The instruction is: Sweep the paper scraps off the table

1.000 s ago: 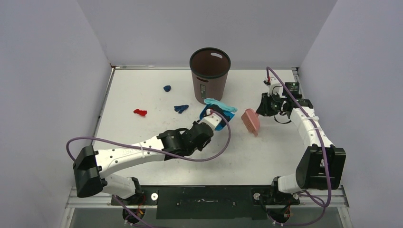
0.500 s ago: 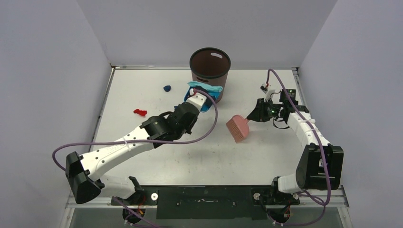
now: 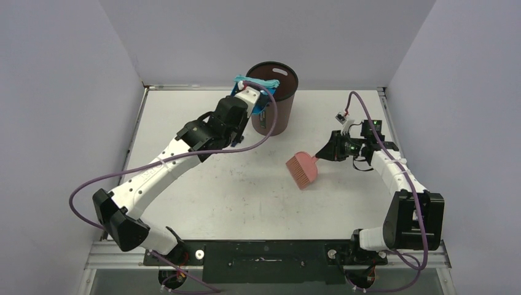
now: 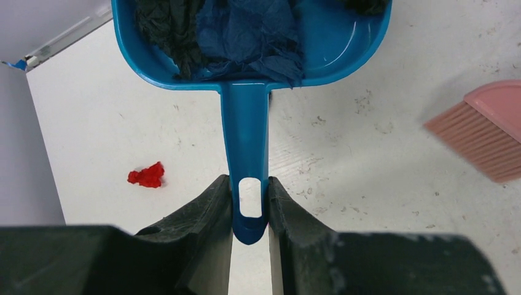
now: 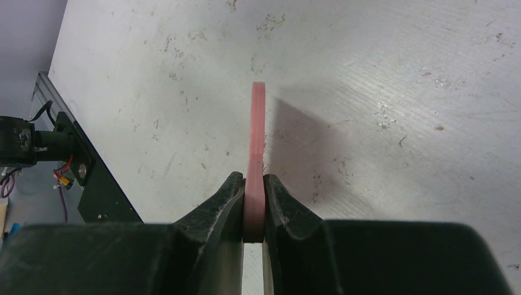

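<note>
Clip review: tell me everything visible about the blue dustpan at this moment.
The dustpan is glossy blue plastic: a shallow scoop with a raised rim and a flat straight handle ending in a hanging slot. The left claw is shut on the handle's end, at that slot. Crumpled dark blue and black paper scraps lie in the scoop. It is held up at the rim of the brown bin; contact with the bin is unclear.
</note>
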`<state>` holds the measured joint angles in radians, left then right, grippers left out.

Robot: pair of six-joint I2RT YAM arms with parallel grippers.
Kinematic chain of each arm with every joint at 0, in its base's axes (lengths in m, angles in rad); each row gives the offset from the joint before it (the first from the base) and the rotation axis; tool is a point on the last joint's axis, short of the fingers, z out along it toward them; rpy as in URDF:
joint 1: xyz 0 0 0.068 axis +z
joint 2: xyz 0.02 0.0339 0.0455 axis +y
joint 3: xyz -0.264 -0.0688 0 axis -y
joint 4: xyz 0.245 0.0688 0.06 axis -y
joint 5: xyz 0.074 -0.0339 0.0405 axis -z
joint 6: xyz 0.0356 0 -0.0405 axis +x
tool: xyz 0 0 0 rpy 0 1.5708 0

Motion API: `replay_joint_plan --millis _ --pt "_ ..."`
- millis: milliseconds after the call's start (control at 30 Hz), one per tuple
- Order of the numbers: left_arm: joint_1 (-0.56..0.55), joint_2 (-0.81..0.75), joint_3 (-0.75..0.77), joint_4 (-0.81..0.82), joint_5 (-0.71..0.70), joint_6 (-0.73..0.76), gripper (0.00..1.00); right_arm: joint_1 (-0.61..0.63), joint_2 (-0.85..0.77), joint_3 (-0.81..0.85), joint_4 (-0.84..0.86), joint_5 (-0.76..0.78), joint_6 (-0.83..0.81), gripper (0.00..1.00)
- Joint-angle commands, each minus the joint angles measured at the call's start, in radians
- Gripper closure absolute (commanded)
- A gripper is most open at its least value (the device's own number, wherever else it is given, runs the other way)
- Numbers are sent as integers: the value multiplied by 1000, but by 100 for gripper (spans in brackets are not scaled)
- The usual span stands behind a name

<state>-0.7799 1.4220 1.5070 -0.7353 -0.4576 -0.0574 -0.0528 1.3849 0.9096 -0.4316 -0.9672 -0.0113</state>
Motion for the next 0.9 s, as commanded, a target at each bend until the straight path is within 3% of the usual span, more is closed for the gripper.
replay_joint_plan --millis 0,600,867 --pt "36 73 122 4 9 65 100 -4 -81 -13 69 -67 11 95" --pt "95 374 516 -68 -65 236 100 -41 -107 -24 25 -129 -18 95" --pt "101 400 554 -31 -138 352 100 -51 -104 -23 20 -138 -22 95"
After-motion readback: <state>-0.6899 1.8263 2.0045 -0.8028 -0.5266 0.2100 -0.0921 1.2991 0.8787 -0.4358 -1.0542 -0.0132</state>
